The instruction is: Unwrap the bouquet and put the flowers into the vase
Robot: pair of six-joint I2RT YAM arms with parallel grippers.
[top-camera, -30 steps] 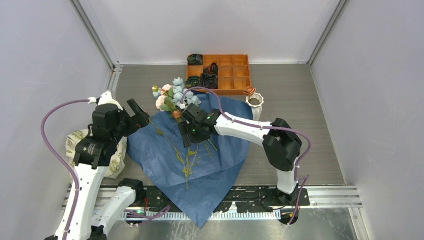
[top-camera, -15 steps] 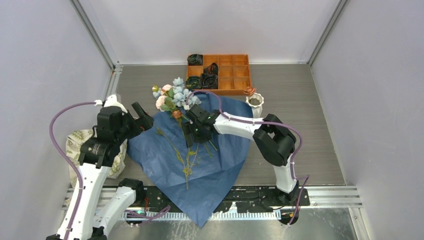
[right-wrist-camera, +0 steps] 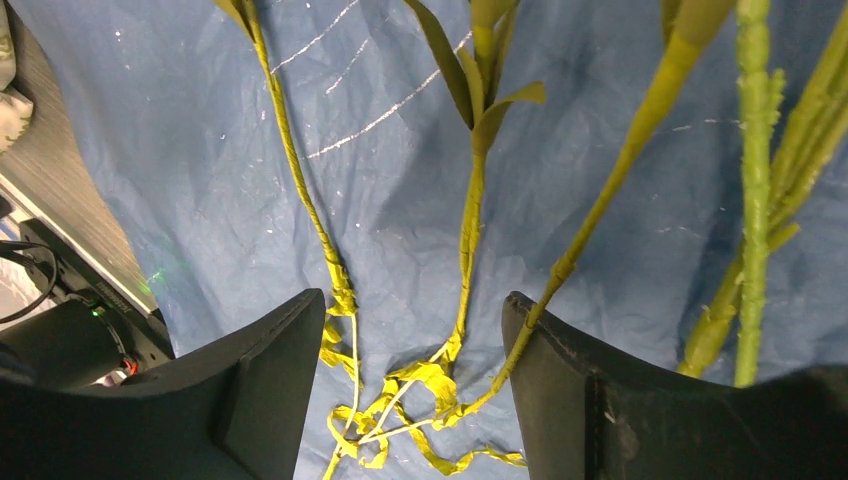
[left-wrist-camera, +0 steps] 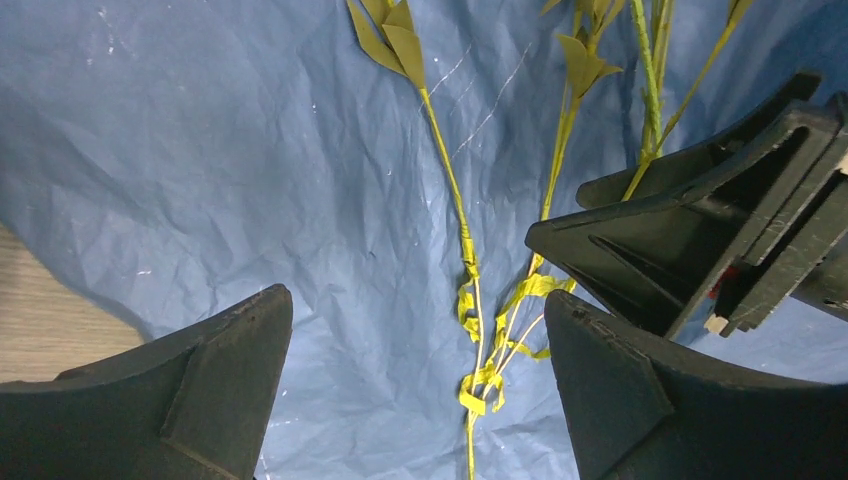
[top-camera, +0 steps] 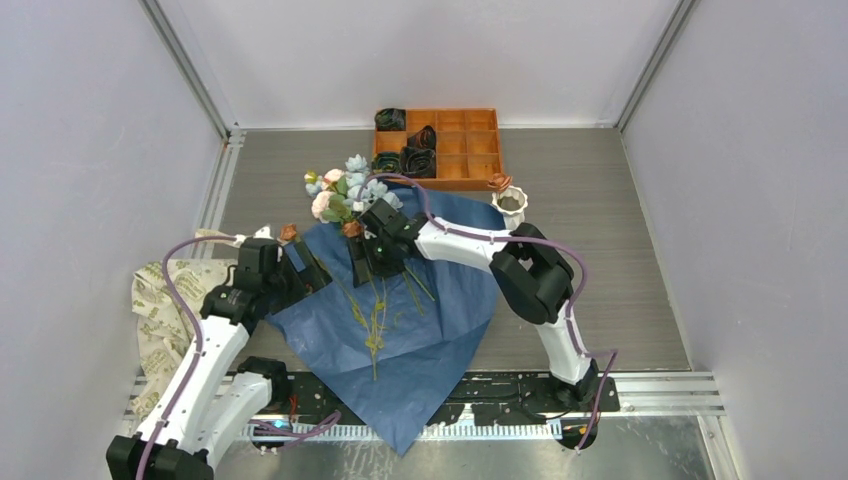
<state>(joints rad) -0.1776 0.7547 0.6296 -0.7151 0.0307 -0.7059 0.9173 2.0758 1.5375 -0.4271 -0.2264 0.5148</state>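
Top external shows you the flowers (top-camera: 340,195) lying on the paper (top-camera: 430,330), stems running from the far blooms toward you, the released right jaws straddling them, the released left jaws just beside, the vase (top-camera: 510,205) off to the right.

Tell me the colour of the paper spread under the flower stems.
Blue all over, plain and crinkled: the wrapping paper shows best in the left wrist view.

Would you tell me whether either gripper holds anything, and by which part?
Nothing is held: the left gripper and right gripper both stand open over the stems lying on the blue paper.
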